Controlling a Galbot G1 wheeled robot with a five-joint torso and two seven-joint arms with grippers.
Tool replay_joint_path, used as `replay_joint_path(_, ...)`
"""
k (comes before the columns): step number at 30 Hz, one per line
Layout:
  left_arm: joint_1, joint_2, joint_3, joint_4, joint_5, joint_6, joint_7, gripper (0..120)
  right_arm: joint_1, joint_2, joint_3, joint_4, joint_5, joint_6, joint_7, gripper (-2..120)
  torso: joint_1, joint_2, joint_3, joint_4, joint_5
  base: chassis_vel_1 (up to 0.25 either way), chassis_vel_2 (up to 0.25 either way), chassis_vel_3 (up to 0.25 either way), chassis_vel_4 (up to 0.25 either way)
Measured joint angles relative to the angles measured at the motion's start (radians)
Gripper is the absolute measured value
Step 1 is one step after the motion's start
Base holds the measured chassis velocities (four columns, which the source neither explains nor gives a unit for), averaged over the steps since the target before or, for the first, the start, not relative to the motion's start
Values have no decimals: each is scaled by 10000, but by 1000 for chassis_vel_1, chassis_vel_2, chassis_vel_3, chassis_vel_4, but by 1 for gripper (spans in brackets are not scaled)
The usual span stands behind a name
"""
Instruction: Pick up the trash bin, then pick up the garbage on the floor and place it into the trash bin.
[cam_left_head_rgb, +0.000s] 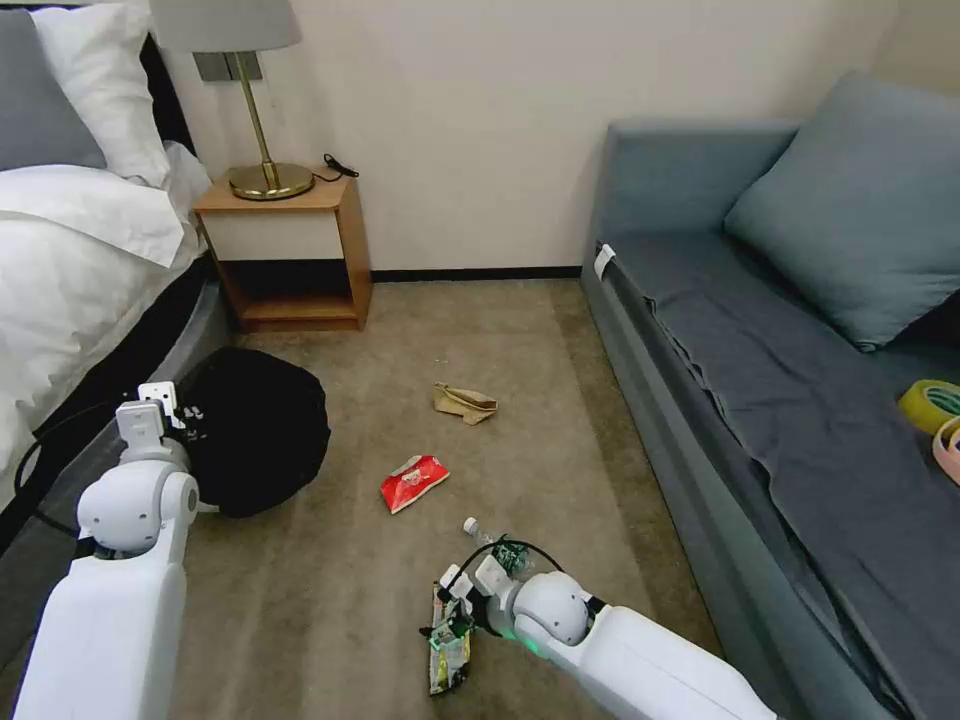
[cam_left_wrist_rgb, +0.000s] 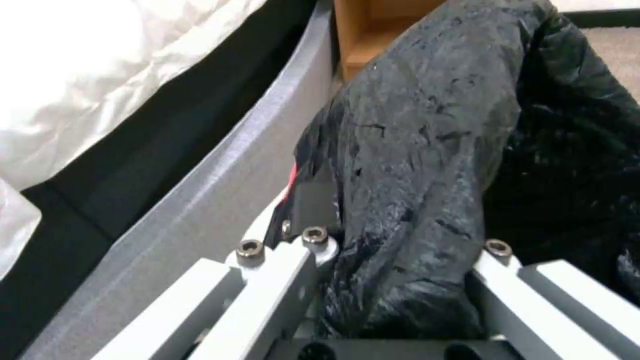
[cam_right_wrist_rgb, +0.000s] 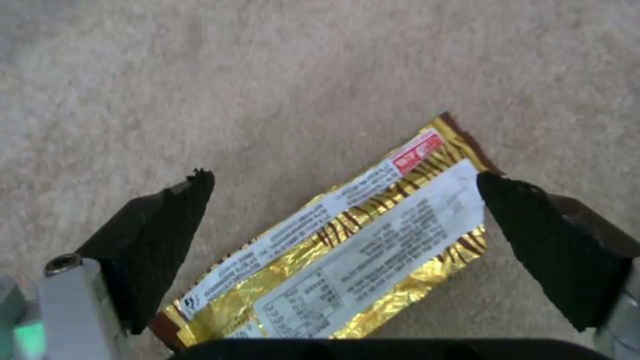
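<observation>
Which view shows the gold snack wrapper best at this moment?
The right wrist view: the gold snack wrapper lies flat on the carpet between the open fingers of the right gripper, print legible. The head view shows it partly behind that gripper.
</observation>
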Motion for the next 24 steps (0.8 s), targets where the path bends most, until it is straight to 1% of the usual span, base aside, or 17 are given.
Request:
replay_joint_path(2, 0, 0, 0, 0, 0, 0, 0, 5, 0, 0, 0, 0, 0, 0, 0, 100, 0, 0, 0, 0, 0, 0, 0, 0, 0)
replay_joint_path(3, 10, -11, -8, 19, 6, -14, 5, 5, -1, 54, -35, -94, -157, 6, -18, 100, 0, 0, 0, 0, 0, 0, 0, 0, 0)
replay_joint_path(4, 22, -26, -37, 70, 11, -44, 31, 5, -4, 227, -139, -420, -645, 54, -47, 100, 0, 0, 0, 0, 1, 0, 0, 0, 0)
replay_joint_path(6, 12, -21, -73, 116, 12, -62, 42, 5, -3, 307, -150, -562, -869, 73, -59, 100, 0, 0, 0, 0, 0, 0, 0, 0, 0)
replay_joint_path(14, -45, 14, -139, 153, -5, -70, 49, 5, -110, 373, -91, -767, -1210, 48, -64, 100, 0, 0, 0, 1, 1, 0, 0, 0, 0)
replay_joint_path(16, -48, 14, -139, 155, -12, -72, 55, 5, -180, 364, -18, -790, -1349, -80, -91, 100, 0, 0, 0, 0, 1, 0, 0, 0, 0)
replay_joint_path(24, -73, -27, -99, 172, -13, -98, 72, 5, -229, 352, 132, -912, -1493, -149, -166, 100, 0, 0, 0, 0, 1, 0, 0, 0, 0)
